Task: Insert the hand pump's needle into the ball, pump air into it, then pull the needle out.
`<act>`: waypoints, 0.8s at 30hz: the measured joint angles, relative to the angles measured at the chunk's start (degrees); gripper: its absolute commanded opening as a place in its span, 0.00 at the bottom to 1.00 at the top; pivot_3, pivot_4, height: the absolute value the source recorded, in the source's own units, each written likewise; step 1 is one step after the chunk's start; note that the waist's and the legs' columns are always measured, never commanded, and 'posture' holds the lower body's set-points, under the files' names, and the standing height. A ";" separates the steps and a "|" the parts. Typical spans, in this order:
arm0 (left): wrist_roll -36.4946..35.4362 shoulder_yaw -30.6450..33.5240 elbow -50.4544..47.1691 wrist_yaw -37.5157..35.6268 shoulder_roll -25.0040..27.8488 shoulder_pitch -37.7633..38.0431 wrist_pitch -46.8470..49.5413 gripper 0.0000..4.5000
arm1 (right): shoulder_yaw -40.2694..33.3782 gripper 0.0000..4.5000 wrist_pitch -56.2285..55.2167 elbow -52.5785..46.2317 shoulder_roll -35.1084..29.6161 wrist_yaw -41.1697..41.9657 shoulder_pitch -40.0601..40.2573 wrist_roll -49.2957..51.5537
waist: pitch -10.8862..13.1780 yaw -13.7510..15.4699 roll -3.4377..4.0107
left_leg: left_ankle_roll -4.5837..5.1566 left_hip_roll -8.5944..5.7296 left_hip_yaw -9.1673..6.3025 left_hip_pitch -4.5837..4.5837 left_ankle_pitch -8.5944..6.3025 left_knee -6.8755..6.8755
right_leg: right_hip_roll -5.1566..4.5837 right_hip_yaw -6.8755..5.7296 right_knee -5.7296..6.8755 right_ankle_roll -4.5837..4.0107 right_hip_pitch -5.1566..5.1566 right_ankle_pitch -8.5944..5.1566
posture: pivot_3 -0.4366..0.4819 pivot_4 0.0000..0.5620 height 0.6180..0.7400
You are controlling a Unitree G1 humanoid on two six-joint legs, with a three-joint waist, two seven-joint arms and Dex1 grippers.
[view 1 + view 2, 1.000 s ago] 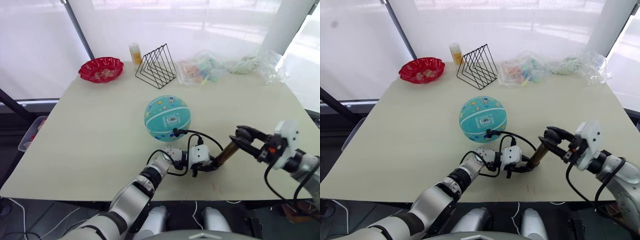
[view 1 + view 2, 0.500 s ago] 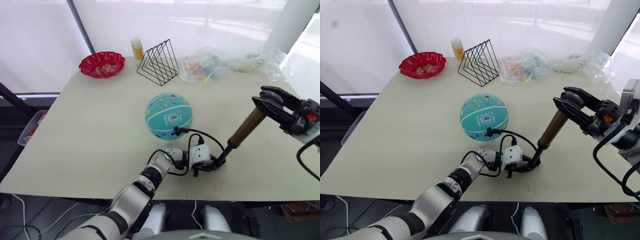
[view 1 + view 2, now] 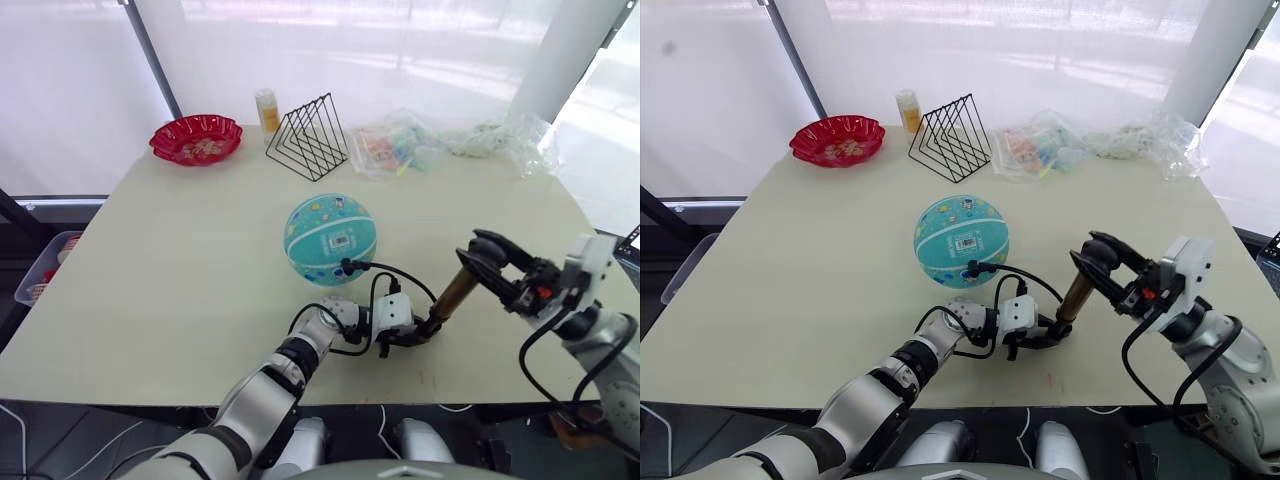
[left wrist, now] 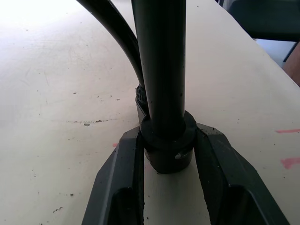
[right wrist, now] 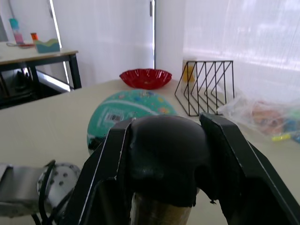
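Black fingers of the left gripper [image 4: 166,187] clamp the bottom end cap of the hand pump [image 3: 452,293], pinning its base to the table [image 3: 180,260]. Right gripper [image 5: 164,154] closed around the pump's black T-handle at the top; gold-bronze barrel leans up from the left gripper toward the right one. Thin black hose [image 3: 385,270] loops from the pump base up and over to the ball [image 3: 330,238], its end fitting touching the ball's near side; needle itself too small to make out. Ball is teal, white label patch facing up, resting mid-table just beyond the left gripper. Far edge of table: red scalloped dish [image 3: 196,139] at far left, small yellow bottle [image 3: 267,108], black wire rack [image 3: 308,136], crumpled clear plastic bags [image 3: 445,140].
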 measured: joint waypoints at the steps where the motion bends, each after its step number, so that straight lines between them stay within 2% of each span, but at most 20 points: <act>1: 0.00 0.00 0.02 0.03 -0.01 0.00 0.00 0.23 | 0.62 0.36 -0.35 0.72 0.29 0.27 0.25 -0.87 | -0.02 0.02 0.05 | 0.00 0.00 -0.02 0.00 0.00 0.00 | 0.01 0.00 0.01 0.00 0.00 0.00 | 0.48 0.27 1.00; 6: -0.01 0.00 0.00 -0.01 -0.21 -0.11 -0.01 0.23 | 0.50 0.36 0.13 1.58 0.13 0.69 0.48 -1.14 | -0.06 0.07 0.23 | -0.01 -0.02 -0.03 -0.04 -0.01 0.04 | -0.02 0.00 0.01 0.06 0.00 -0.03 | 0.48 0.27 1.00; 9: -0.10 0.03 -0.17 -0.37 -0.60 -0.39 -0.02 0.23 | -1.95 0.36 4.07 0.07 -2.18 -0.11 -1.43 1.80 | 0.35 0.21 0.80 | 0.00 -0.06 -0.02 -0.12 0.00 0.09 | -0.07 0.00 0.01 0.09 -0.03 -0.05 | 0.48 0.27 1.00; 13: -0.56 0.19 -0.59 -0.78 -0.90 -0.75 -0.04 0.23 | -4.97 0.36 10.16 -0.77 -6.57 -1.03 -4.27 6.82 | 1.02 0.37 1.35 | 0.01 -0.08 -0.02 -0.24 0.01 0.16 | -0.10 0.00 0.01 0.04 -0.09 0.00 | 0.48 0.27 1.00; 16: -0.74 0.33 -0.90 -0.82 -1.22 -1.12 -0.08 0.23 | -9.97 0.36 15.28 -1.77 -12.11 -2.44 -8.85 13.89 | 1.63 0.51 1.60 | 0.03 -0.17 0.03 -0.40 0.02 0.19 | -0.18 0.02 0.01 -0.02 -0.20 0.06 | 0.48 0.27 1.00; 19: -0.74 0.32 -1.01 -0.82 -1.35 -1.11 -0.25 0.23 | -15.68 0.36 18.30 -4.11 -15.52 -4.19 -11.82 20.54 | 1.84 0.71 1.57 | 0.03 -0.13 -0.03 -0.49 0.02 0.17 | -0.14 -0.04 0.01 -0.06 -0.27 0.08 | 0.48 0.27 1.00; 24: -0.73 0.28 -1.01 -0.82 -1.31 -1.06 -0.46 0.23 | -19.38 0.36 20.55 -6.74 -17.17 -7.90 -13.61 26.31 | 1.94 0.77 1.46 | 0.03 -0.14 -0.02 -0.56 0.02 0.17 | -0.17 -0.03 0.01 -0.06 -0.33 0.08 | 0.48 0.27 1.00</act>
